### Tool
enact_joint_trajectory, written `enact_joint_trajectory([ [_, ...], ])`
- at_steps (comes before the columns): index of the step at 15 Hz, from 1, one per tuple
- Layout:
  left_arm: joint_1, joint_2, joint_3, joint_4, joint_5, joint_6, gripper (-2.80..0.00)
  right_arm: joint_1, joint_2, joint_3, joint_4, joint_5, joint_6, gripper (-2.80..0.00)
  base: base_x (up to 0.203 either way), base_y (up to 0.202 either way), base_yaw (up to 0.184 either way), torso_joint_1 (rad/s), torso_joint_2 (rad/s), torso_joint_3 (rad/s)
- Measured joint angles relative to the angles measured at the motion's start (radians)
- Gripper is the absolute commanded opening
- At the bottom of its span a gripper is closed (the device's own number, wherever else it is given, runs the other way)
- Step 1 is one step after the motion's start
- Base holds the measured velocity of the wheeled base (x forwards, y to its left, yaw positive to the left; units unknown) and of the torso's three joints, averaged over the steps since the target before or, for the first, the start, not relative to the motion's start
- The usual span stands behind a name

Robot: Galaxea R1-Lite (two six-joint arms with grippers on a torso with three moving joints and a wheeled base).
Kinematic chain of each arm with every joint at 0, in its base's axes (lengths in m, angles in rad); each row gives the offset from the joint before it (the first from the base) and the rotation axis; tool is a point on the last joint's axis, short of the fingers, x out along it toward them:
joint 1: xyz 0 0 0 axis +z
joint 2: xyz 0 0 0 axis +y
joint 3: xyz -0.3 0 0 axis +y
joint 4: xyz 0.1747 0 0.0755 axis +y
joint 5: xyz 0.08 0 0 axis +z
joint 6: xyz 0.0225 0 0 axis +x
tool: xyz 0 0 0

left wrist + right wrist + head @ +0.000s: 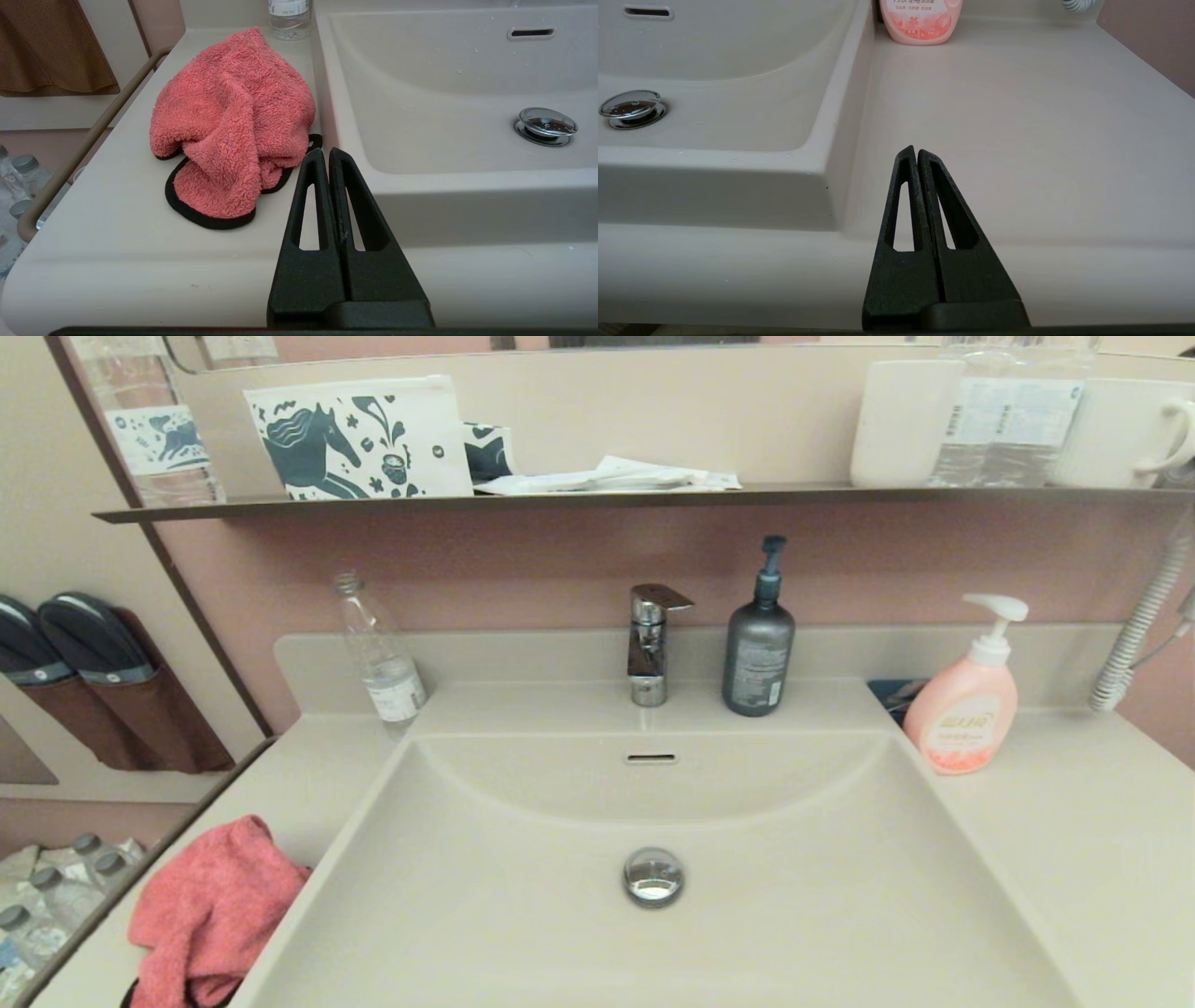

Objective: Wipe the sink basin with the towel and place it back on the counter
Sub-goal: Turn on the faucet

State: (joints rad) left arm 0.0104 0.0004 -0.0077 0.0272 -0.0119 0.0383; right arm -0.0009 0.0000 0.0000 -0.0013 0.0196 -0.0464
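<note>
The coral-pink towel (213, 907) with black edging lies crumpled on the counter (1074, 821) left of the sink basin (523, 896), also seen as the towel (231, 121) in the left wrist view. The basin holds a chrome drain plug (653, 875) and an overflow slot (651, 758). My left gripper (325, 151) is shut and empty, hovering near the counter's front edge just short of the towel, by the basin's left rim. My right gripper (916, 150) is shut and empty over the counter right of the basin (714, 93). Neither arm shows in the head view.
A chrome faucet (651, 642) and a dark pump bottle (759, 644) stand behind the basin. A clear plastic bottle (378, 658) is at back left, a pink soap pump bottle (966, 705) at back right. A dark shelf (607, 502) holds cups and a pouch.
</note>
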Motion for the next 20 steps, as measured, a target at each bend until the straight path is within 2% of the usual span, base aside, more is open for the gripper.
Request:
enact_joint_trajectory([
  [15, 0.0, 0.0, 0.0, 0.0, 0.0, 0.0, -2.8, 0.001, 0.01, -0.016, 0.005, -0.005, -0.014, -2.8, 0.0, 0.0, 0.0, 0.0, 0.0, 0.0],
  [20, 0.0, 0.0, 0.0, 0.0, -0.001, 0.0, -2.8, 0.006, 0.212, -0.219, 0.002, 0.0, 0.022, -2.8, 0.0, 0.0, 0.0, 0.0, 0.0, 0.0],
])
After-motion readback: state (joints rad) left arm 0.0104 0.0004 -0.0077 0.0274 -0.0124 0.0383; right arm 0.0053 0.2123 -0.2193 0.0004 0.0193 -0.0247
